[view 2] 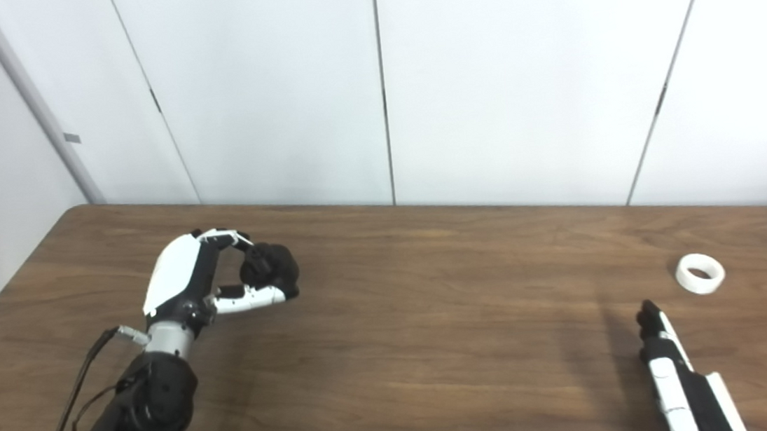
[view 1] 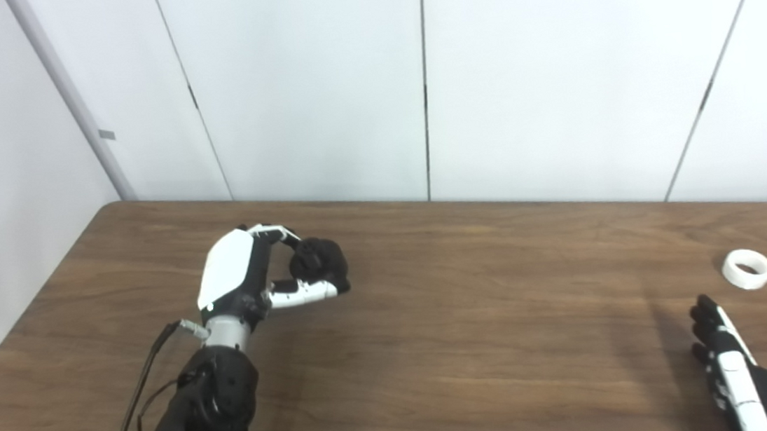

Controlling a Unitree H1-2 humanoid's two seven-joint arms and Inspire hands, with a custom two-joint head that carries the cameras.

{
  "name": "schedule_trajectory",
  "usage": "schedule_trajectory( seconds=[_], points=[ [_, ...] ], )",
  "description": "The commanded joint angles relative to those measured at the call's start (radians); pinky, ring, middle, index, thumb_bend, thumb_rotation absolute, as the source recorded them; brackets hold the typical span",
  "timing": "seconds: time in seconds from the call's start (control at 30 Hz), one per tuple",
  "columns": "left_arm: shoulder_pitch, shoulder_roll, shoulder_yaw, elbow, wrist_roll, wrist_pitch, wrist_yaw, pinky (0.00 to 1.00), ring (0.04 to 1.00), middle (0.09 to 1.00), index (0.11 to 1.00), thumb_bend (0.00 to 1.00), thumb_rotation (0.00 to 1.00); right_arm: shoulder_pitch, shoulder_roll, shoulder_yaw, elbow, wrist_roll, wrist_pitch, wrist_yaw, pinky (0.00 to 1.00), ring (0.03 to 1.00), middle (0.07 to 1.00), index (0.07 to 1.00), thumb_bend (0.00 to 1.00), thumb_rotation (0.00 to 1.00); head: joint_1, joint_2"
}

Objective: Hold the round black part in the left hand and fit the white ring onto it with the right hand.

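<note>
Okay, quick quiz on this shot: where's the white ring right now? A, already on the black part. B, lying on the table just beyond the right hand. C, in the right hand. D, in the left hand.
B: the white ring lies flat on the table, apart from the right hand whose fingers stretch toward it, while the left hand holds only the round black part.

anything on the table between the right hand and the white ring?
Nothing visible. The right hand sits just short of the white ring, which lies flat on the table with only bare wood between them. The left hand already holds the round black part.
</note>
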Motion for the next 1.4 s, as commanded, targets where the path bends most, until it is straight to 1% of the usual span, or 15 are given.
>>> schedule_trajectory(
  seconds=[0.0,0.1,0.2,0.3,0.33,0.37,0.43,0.5,0.6,0.73,0.77,0.83,0.97,1.23,1.37],
  points=[
    [-0.015,-0.013,-0.022,-0.064,0.045,-0.026,-0.005,1.00,0.888,0.780,0.485,0.52,0.05,-0.021,0.002,0.009,-0.002,-0.009,-0.018,-0.003,1.00,1.000,0.979,0.977,0.48,1.00,-0.012,0.003],
    [0.001,-0.032,-0.068,-0.101,0.084,-0.048,-0.025,1.00,0.883,0.779,0.485,0.52,0.05,-0.023,0.012,0.015,0.005,-0.017,-0.018,-0.010,1.00,1.000,0.974,0.966,0.49,1.00,-0.030,0.010],
    [0.017,-0.049,-0.103,-0.126,0.120,-0.069,-0.043,1.00,0.881,0.779,0.485,0.52,0.06,-0.027,0.017,0.020,0.017,-0.024,-0.031,-0.014,1.00,1.000,0.971,0.963,0.50,1.00,-0.052,0.022],
    [0.034,-0.067,-0.131,-0.148,0.149,-0.082,-0.063,1.00,0.877,0.778,0.484,0.52,0.06,-0.031,0.020,0.025,0.017,-0.036,-0.026,-0.016,1.00,1.000,0.969,0.961,0.54,1.00,-0.075,0.036],
    [0.043,-0.073,-0.140,-0.154,0.156,-0.092,-0.067,1.00,0.877,0.778,0.484,0.52,0.05,-0.034,0.023,0.026,0.017,-0.036,-0.025,-0.017,1.00,1.000,0.966,0.959,0.55,1.00,-0.089,0.047],
    [0.052,-0.081,-0.150,-0.159,0.166,-0.101,-0.069,1.00,0.874,0.778,0.484,0.52,0.05,-0.036,0.026,0.026,0.017,-0.033,-0.024,-0.018,1.00,1.000,0.962,0.955,0.56,1.00,-0.089,0.047],
    [0.070,-0.092,-0.164,-0.170,0.179,-0.118,-0.076,1.00,0.871,0.777,0.484,0.52,0.05,-0.041,0.030,0.028,0.012,-0.036,-0.012,-0.019,1.00,1.000,0.959,0.952,0.57,1.00,-0.114,0.062],
    [0.088,-0.103,-0.181,-0.180,0.196,-0.131,-0.085,1.00,0.870,0.778,0.484,0.52,0.06,-0.044,0.033,0.033,0.005,-0.045,0.001,-0.021,1.00,1.000,0.958,0.949,0.58,1.00,-0.127,0.069],
    [0.117,-0.123,-0.205,-0.197,0.227,-0.141,-0.100,1.00,0.871,0.779,0.484,0.52,0.06,-0.048,0.037,0.039,-0.008,-0.049,0.014,-0.023,1.00,1.000,0.960,0.948,0.58,1.00,-0.143,0.085],
    [0.159,-0.147,-0.238,-0.196,0.262,-0.172,-0.097,1.00,0.867,0.773,0.484,0.52,0.05,-0.052,0.043,0.050,-0.031,-0.064,0.036,-0.029,1.00,1.000,0.955,0.941,0.59,1.00,-0.162,0.109],
    [0.167,-0.152,-0.244,-0.190,0.267,-0.181,-0.095,1.00,0.864,0.771,0.484,0.52,0.05,-0.053,0.044,0.052,-0.036,-0.070,0.042,-0.030,1.00,1.000,0.954,0.941,0.60,1.00,-0.162,0.109],
    [0.185,-0.162,-0.252,-0.180,0.275,-0.197,-0.091,1.00,0.860,0.770,0.483,0.52,0.05,-0.056,0.046,0.055,-0.046,-0.074,0.051,-0.029,1.00,1.000,0.952,0.939,0.61,1.00,-0.170,0.122],
    [0.214,-0.172,-0.267,-0.157,0.307,-0.223,-0.089,1.00,0.857,0.769,0.484,0.52,0.05,-0.058,0.045,0.060,-0.058,-0.078,0.062,-0.026,1.00,1.000,0.954,0.941,0.60,1.00,-0.175,0.134],
    [0.242,-0.182,-0.280,-0.124,0.344,-0.257,-0.079,1.00,0.863,0.773,0.485,0.52,0.05,-0.060,0.048,0.064,-0.092,-0.082,0.111,-0.028,1.00,1.000,0.953,0.939,0.63,1.00,-0.202,0.172],
    [0.257,-0.180,-0.281,-0.112,0.356,-0.272,-0.072,1.00,0.861,0.777,0.485,0.52,0.05,-0.062,0.055,0.059,-0.108,-0.075,0.131,-0.029,1.00,1.000,0.950,0.938,0.62,1.00,-0.207,0.185]
  ],
)
